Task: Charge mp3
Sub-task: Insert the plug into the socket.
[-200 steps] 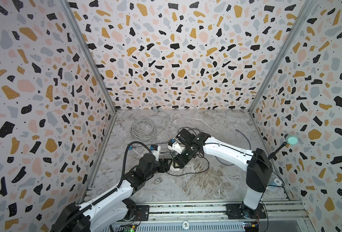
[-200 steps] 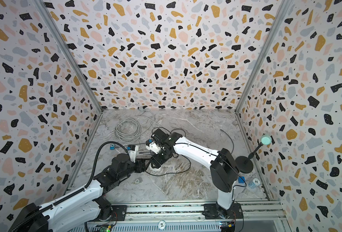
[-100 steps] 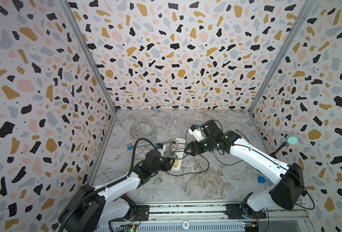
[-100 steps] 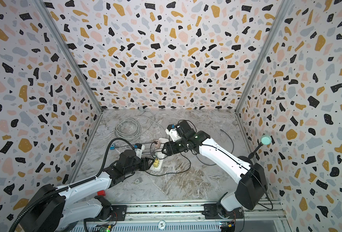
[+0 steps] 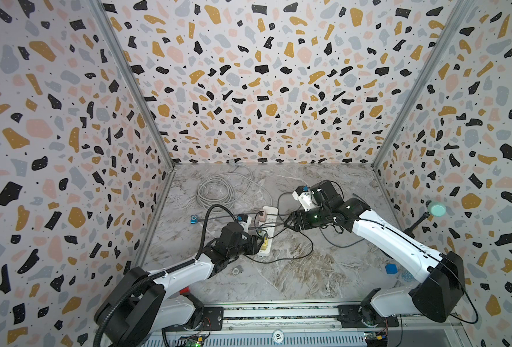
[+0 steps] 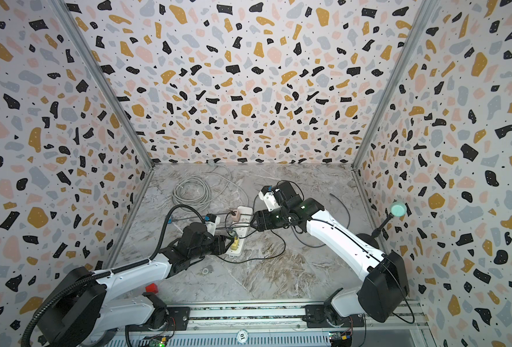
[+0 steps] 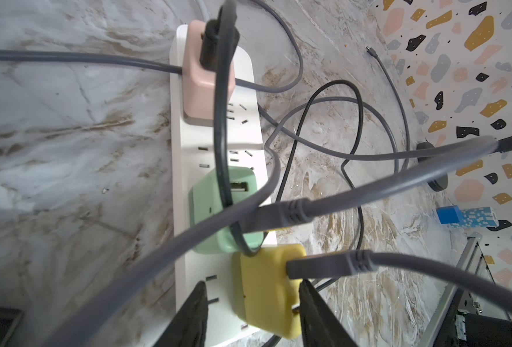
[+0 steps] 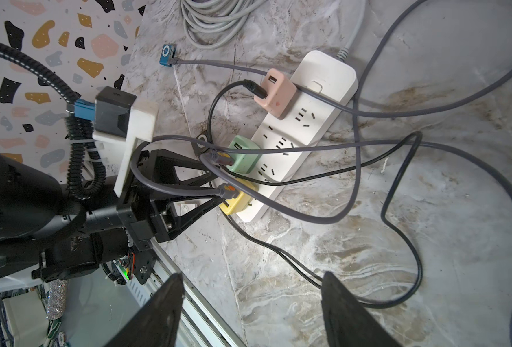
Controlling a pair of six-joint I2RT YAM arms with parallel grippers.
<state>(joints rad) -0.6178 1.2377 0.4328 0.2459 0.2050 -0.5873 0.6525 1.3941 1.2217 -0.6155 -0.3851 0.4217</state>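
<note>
Your right gripper [image 8: 252, 278] has backed off the power strip [image 8: 324, 78]. A second ago it was right over the adapters; now it hangs off the strip's right side, jaws spread and empty. Meanwhile your left gripper [image 7: 253, 287] has narrowed around the yellow adapter [image 7: 266, 300] at the strip's near end. One finger touches its side and the other sits just beside it, so I can't tell whether the pinch is firm.

A grey plug [image 7: 324, 266] is seated in that adapter, so I'd judge the plugging step done or nearly so, with the left arm bracing. The mp3 [image 5: 193, 219] lies by the left edge of the tabletop [image 5: 294, 279] with a grey lead in it — which plug that lead ends at is lost in the tangle.

For room: loose cable loops cover the middle of the tabletop right of the strip — lift before you sweep. The near right stretch is open apart from a blue cube [image 5: 391, 268] near the right edge.
</note>
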